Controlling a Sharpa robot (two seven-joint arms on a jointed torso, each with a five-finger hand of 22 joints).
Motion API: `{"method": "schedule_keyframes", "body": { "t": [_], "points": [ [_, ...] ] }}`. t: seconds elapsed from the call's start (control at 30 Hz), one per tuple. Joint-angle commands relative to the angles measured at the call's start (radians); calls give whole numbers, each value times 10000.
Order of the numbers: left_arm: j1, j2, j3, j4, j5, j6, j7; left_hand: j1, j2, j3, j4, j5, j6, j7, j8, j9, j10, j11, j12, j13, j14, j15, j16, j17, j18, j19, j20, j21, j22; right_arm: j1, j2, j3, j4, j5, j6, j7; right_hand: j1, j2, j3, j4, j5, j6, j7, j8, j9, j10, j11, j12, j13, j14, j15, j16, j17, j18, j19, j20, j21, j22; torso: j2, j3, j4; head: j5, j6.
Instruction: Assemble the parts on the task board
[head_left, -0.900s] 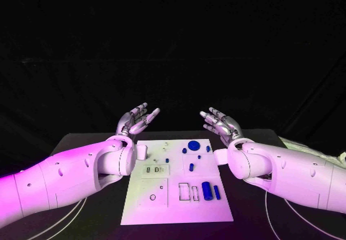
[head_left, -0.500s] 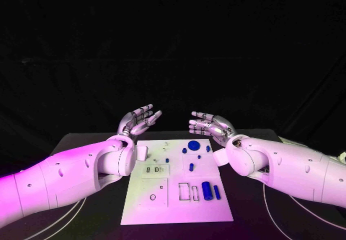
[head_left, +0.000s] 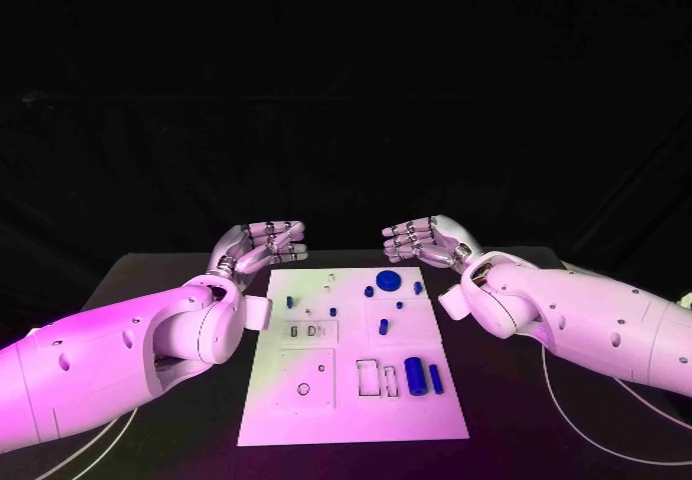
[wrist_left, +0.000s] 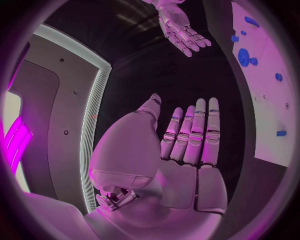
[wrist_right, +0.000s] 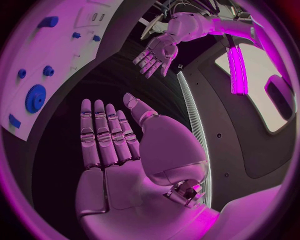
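Observation:
The white task board (head_left: 340, 412) lies in the middle of the black table. On it are small blue parts: a round gear (head_left: 388, 279) near the far edge, a thick cylinder (head_left: 415, 376) and a thinner peg (head_left: 436, 378) at the near right. My left hand (head_left: 260, 245) and right hand (head_left: 423, 240) hover beyond the board's far edge, palms facing each other, holding nothing. The left wrist view shows my left hand (wrist_left: 187, 147) flat with fingers straight, the right hand (wrist_left: 181, 27) opposite, and the board (wrist_left: 275, 115). My right hand (wrist_right: 109, 142) is equally flat and empty.
Several empty slots and holes mark the board, among them rectangular cut-outs (head_left: 369, 377) beside the cylinder and a round hole (head_left: 303, 389). Black table surface (head_left: 173, 275) flanks the board on both sides. White cables (head_left: 577, 430) trail at the near right.
Both hands have dropped from a raised, spread pose and turned inward, so they face each other lower, just past the board's far edge. The parts have not moved.

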Motion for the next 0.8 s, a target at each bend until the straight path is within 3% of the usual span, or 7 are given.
{"method": "schedule_keyframes", "body": {
  "t": [0.03, 0.27, 0.37, 0.5, 0.63, 0.8],
  "points": [
    [25, -190, 36, 421, -33, 387, 37, 5, 94, -34, -126, -3, 133, 215, -54, -13, 182, -36, 26, 7, 218, -67, 45, 97, 202, 223, -67, 49, -26, 100, 47, 28, -116, -2295, -361, -322, 257, -248, 404, -63, -39, 922, -59, -121, 41, 1077, -301, -155, 39, 1684, -532, 258, 146, 113, 1598, -620, 1044, 385, 290, -41, 58, -26, 57],
    [36, -526, 86, 1148, 47, 468, -92, -15, 164, -109, -339, -3, 344, 136, -116, -9, 573, -156, 38, 49, 699, -218, 179, 382, 202, 697, -211, 68, -53, 333, 200, 135, -361, -5009, -343, -1331, 585, -570, 350, -77, 93, 1472, -338, -83, 65, 2168, -737, -11, 94, 3736, -1239, 1101, 694, 107, 2865, -1367, 2820, 1351, 598, -92, 164, -66, 144],
    [38, -627, 99, 1457, 121, 519, -154, -25, 199, -131, -417, -3, 441, 95, -136, -7, 749, -211, 47, 72, 912, -291, 255, 541, 203, 921, -287, 92, -55, 443, 292, 175, -451, -6616, -208, -2028, 601, -651, 368, -46, 39, 1646, -454, -133, 46, 2560, -906, -45, 82, 4530, -1448, 1507, 1073, 96, 3133, -1621, 3736, 1905, 727, -124, 247, -139, 176],
    [39, -694, 114, 1736, 156, 569, -200, -26, 205, -134, -431, -5, 457, 89, -140, -6, 771, -218, 44, 75, 939, -301, 263, 567, 202, 952, -297, 92, -57, 579, 376, 206, -449, -8415, 102, -2879, 286, -748, 462, -28, 51, 1832, -610, -207, 39, 2820, -1032, -218, 89, 5061, -1641, 2489, 1861, 100, 3409, -1762, 4782, 2532, 890, -178, 327, -245, 228],
    [42, -729, 137, 1949, 168, 589, -220, -21, 203, -135, -441, -5, 453, 90, -147, -8, 766, -217, 36, 72, 938, -301, 260, 574, 200, 958, -299, 89, -59, 722, 427, 220, -341, -9824, 514, -3520, -38, -833, 615, 14, -83, 1935, -719, -242, 35, 2762, -1151, -320, 105, 5064, -1672, 3433, 2566, 123, 3516, -1795, 5482, 2955, 1050, -231, 393, -301, 280],
    [45, -754, 159, 2113, 174, 608, -260, -18, 203, -136, -450, -4, 449, 94, -154, -10, 758, -214, 26, 70, 937, -300, 257, 582, 198, 964, -301, 85, -61, 885, 483, 226, -192, -10837, 1100, -3942, -284, -897, 841, 49, -215, 2019, -808, -229, 51, 2625, -1177, -290, 126, 5013, -1705, 4283, 3213, 130, 3441, -1794, 6118, 3358, 1222, -265, 431, -336, 336]
  ]
}}
